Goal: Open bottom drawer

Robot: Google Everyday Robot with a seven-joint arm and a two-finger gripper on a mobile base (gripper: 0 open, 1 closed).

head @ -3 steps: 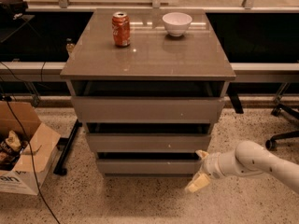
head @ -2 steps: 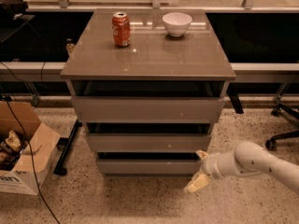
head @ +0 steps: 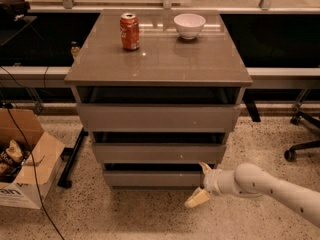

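tool [head: 201, 183] hiding bottom drawer [head: 150, 178] right corner, arm [head: 272, 188] cut off right

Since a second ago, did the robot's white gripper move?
Yes, slightly left: the white two-finger gripper now sits closer to the right end of the flat grey bottom drawer.

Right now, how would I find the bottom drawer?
Look at the grey cabinet with the red can on top. Of its three drawer fronts, the bottom drawer is the lowest and narrowest, with the gripper at its right end.

speckled terrazzo floor [head: 125, 214] under warm light. a cardboard box [head: 40, 159] stands open at left; an office chair base [head: 304, 146] at right.
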